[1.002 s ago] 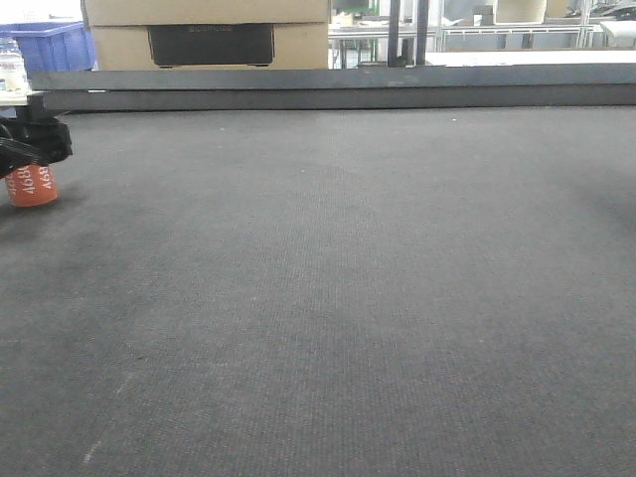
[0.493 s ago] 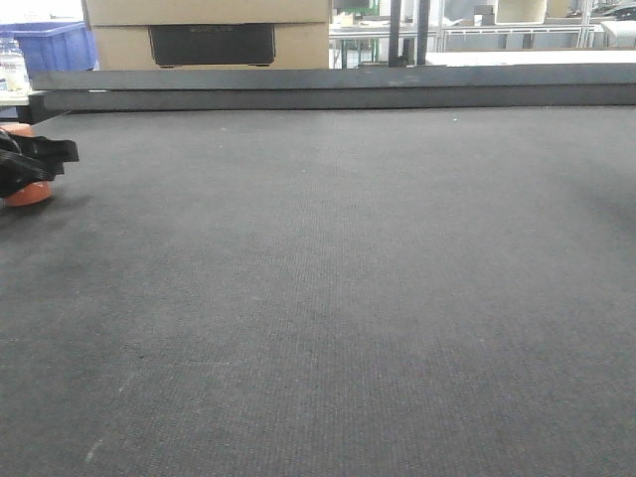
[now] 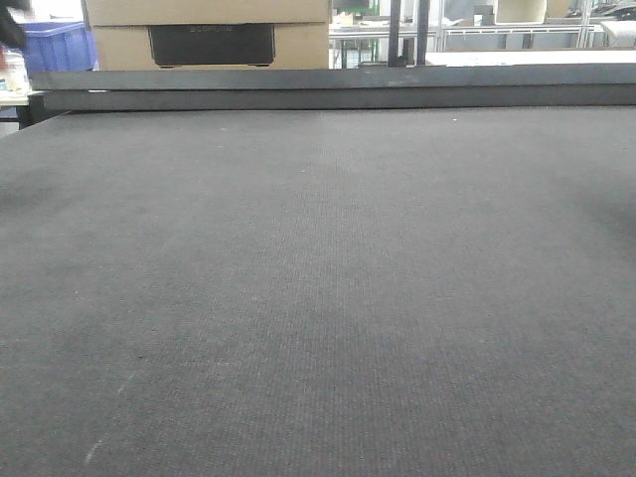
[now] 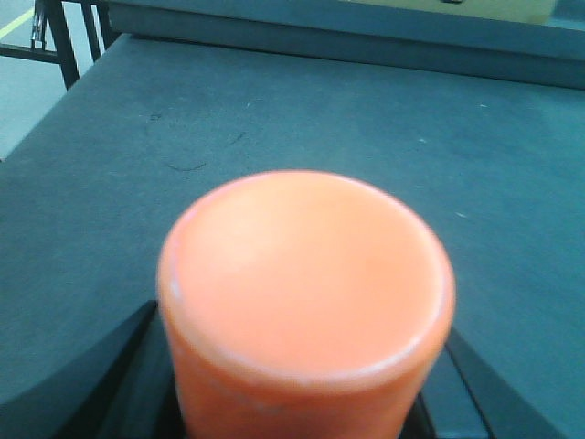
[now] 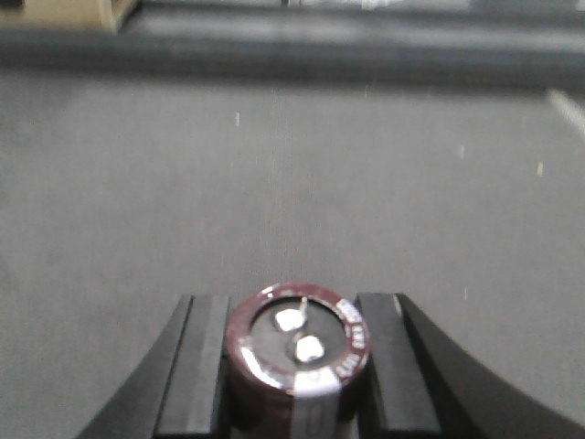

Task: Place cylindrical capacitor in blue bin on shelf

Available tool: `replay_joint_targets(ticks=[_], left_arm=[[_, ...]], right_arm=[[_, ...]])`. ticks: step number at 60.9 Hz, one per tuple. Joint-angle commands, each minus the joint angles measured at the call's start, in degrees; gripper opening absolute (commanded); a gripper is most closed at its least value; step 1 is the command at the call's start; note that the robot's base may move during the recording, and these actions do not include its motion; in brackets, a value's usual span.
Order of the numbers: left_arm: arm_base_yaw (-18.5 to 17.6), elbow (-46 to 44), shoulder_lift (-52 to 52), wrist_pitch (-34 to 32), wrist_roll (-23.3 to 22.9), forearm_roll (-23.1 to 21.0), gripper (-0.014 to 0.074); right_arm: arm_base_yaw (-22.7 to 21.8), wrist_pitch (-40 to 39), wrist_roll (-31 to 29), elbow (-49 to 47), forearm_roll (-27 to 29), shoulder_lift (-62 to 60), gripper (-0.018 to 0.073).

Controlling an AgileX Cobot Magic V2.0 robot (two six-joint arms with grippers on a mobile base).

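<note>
Left wrist view: left end effector (image 4: pixel 302 398) is pinching an orange smooth-topped cylinder (image 4: pixel 306 274). Black fingers (image 4: pixel 128 366) sit on both flanks, and the flat top faces the camera. Can't tell whether its base touches anything.

Right wrist view: right end effector (image 5: pixel 294 389) is clamped on a dark maroon cylindrical capacitor (image 5: pixel 299 338). Two silver terminals are on its end face and a black pad (image 5: pixel 206 366) presses each side. So the capacitor is in the right grip, above the dark grey felt-like tabletop (image 3: pixel 318 298), not in any bin.

Front view: the tabletop fills most of the frame, and neither cylinder shows there. A raised dark rail (image 3: pixel 338 87) runs along the far edge. Behind it, left of centre, is a tan cardboard box (image 3: pixel 209 12) with a black rectangular panel (image 3: pixel 211 44). At far left is a blue plastic crate (image 3: pixel 58 45), with a dark blur (image 3: pixel 12 25) in front of it that can't be identified. At far right are metal frames (image 3: pixel 497 30), too small to resolve.
</note>
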Motion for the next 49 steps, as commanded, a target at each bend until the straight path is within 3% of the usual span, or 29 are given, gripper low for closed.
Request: replay_joint_targets(ticks=[1,14,26,39,49], left_arm=[[0.12,-0.35,-6.94,9.73,0.05,0.95,-0.0111],[-0.29,-0.35,-19.88,29.00,0.20,2.92,-0.0111],[-3.80,-0.35,-30.83,41.48,2.61,3.08,-0.0111],[-5.23,-0.35,-40.85,47.49,2.61,2.93,-0.0111],[-5.23,-0.35,-46.95,50.08,2.61,2.93,-0.0111]], right_arm=[[-0.03,5.12,-0.12,-1.43,-0.82,-0.54,-0.0162],[0.36,16.03,-0.12,-1.78,-0.82,-2.93,-0.0162],[4.54,21.64,-0.22,-1.78,-0.82,-10.15,-0.0162],[9.12,25.42,-0.22,-1.78,-0.84,-20.59,-0.0162],[9.23,26.84,-0.22,-1.78,-1.05,-29.31,-0.0162]])
